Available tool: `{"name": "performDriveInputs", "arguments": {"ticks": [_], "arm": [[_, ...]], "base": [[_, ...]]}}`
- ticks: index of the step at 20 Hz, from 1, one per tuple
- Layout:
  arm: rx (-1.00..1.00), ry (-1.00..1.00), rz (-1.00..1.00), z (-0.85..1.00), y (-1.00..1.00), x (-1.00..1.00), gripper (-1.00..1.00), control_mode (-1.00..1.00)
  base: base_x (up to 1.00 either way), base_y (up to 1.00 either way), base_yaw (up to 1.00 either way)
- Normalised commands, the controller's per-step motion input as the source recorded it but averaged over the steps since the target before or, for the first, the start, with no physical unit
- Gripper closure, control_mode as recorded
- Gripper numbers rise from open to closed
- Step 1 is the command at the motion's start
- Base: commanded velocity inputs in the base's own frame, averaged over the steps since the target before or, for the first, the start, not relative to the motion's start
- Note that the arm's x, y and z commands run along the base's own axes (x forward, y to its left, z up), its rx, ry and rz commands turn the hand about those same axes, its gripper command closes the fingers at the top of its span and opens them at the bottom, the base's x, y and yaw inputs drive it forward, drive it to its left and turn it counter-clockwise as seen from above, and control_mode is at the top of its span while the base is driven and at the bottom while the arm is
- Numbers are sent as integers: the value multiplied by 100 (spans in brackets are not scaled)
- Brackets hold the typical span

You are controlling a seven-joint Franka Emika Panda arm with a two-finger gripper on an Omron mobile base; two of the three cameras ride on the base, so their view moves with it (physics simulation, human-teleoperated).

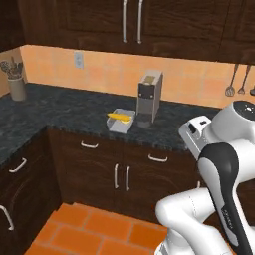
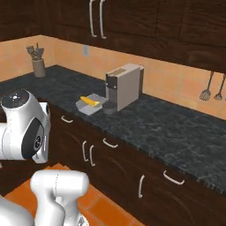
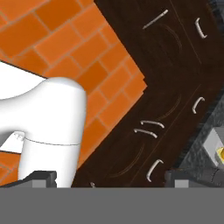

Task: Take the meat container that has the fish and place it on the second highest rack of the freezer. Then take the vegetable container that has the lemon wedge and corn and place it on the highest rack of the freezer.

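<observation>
A light-grey container (image 1: 121, 122) (image 2: 89, 105) sits on the dark counter, just left of the coffee machine. A yellow-orange corn cob (image 1: 119, 117) (image 2: 88, 101) lies in it. Whether a lemon wedge lies beside the cob is too small to tell. In the hand view, the container (image 3: 213, 145) shows at the right edge with a bit of yellow in it. My gripper (image 3: 111, 179) is open, its two dark fingertips (image 3: 43, 177) far apart with nothing between them, looking down at the floor and cabinet fronts, well short of the container. The fish container and the freezer are out of view.
A grey coffee machine (image 1: 149, 98) (image 2: 123, 86) stands right of the container. A utensil holder (image 1: 16, 85) (image 2: 39, 65) is in the far left corner. Ladles hang on the wall (image 1: 230, 88). Dark base cabinets (image 1: 124, 174) run under the counter, above an orange tiled floor (image 1: 94, 229).
</observation>
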Motion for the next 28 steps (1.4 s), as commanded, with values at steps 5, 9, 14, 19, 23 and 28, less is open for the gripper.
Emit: {"name": "performDriveInputs", "arguments": {"ticks": [5,9,14,19,23,28], "arm": [[0,0,0,0,0,0,-100,100],[0,0,0,0,0,0,-100,100],[0,0,0,0,0,0,-100,100],[0,0,0,0,0,0,-100,100],[0,0,0,0,0,0,-100,100],[0,0,0,0,0,0,-100,100]], "base": [[96,71,-42],[59,66,-43],[28,43,-34],[49,42,-33],[57,43,-29],[48,40,-30]]}}
